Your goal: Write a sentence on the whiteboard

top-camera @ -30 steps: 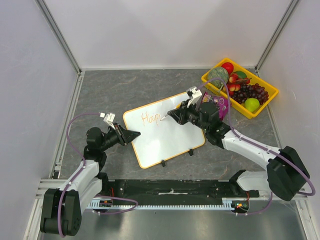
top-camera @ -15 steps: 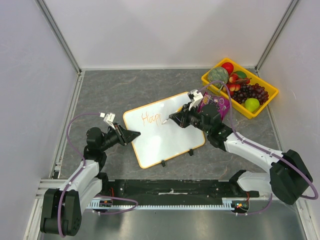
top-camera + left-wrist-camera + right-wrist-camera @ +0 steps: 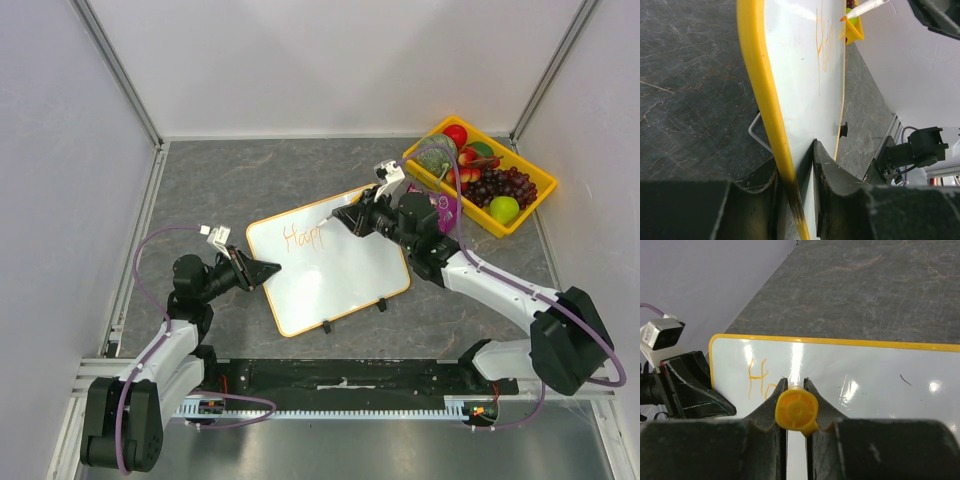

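Observation:
The whiteboard (image 3: pixel 335 275) is tilted up over the dark table, white with an orange-yellow rim (image 3: pixel 757 75). On its upper left stands the sentence (image 3: pixel 302 238), only the orange letters "Hap" and the upright stroke of a next letter. My left gripper (image 3: pixel 268 270) is shut on the board's left edge, one finger above and one below (image 3: pixel 795 170). My right gripper (image 3: pixel 350 220) is shut on an orange marker (image 3: pixel 796 410), cap end toward the wrist camera. The marker tip (image 3: pixel 844 18) points at the board just past the last letter; whether it touches, I cannot tell.
A yellow tray (image 3: pixel 528 210) of fruit stands at the back right, close behind my right arm. A purple packet (image 3: pixel 446 211) lies between tray and board. Two black clips (image 3: pixel 326 326) sit on the board's near edge. Walls enclose three sides.
The writing shows "Hap" and the upright stroke of a next letter. My right gripper with the marker has shifted toward the board's far edge. The left gripper and board have not moved.

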Motion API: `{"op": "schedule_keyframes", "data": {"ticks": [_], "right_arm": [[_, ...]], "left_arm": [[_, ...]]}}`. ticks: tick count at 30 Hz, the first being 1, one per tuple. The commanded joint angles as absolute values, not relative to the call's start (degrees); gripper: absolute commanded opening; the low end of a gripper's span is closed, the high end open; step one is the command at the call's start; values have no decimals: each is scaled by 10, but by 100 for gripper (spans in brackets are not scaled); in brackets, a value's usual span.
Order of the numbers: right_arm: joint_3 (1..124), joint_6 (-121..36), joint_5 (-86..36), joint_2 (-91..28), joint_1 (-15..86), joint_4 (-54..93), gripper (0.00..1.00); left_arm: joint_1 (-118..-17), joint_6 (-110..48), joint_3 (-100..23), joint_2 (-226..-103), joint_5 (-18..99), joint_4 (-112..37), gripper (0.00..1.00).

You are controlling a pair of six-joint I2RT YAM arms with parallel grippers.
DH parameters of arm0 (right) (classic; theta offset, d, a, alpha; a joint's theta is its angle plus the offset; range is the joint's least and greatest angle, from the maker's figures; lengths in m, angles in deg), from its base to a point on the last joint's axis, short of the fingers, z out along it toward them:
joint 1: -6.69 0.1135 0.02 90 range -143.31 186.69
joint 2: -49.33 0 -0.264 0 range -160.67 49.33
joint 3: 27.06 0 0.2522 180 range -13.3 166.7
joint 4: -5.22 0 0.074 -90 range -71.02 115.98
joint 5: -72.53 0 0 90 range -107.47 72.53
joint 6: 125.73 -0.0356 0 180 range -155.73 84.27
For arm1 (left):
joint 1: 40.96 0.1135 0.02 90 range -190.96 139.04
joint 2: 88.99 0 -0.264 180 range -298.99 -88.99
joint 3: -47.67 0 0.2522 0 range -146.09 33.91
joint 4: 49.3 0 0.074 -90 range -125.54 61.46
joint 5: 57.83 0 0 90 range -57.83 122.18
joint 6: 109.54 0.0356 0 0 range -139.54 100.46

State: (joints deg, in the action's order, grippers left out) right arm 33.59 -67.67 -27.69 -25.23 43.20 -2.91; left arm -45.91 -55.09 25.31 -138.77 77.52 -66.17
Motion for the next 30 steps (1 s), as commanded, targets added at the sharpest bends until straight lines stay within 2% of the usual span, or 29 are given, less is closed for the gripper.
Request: {"op": "schedule_keyframes", "data": {"ticks": [1,18,30], "right_arm": [[353,-671,-261,-273,430,-41,0],[337,-639,-213,-257,423,3,0],[313,-630,-231,-236,423,18,0]], "left_arm": [[-463,-507,256,-1389,776,-665,2],[-462,-507,256,-1390,775,-666,2],[-462,-506,256,-1392,776,-666,2]]}}
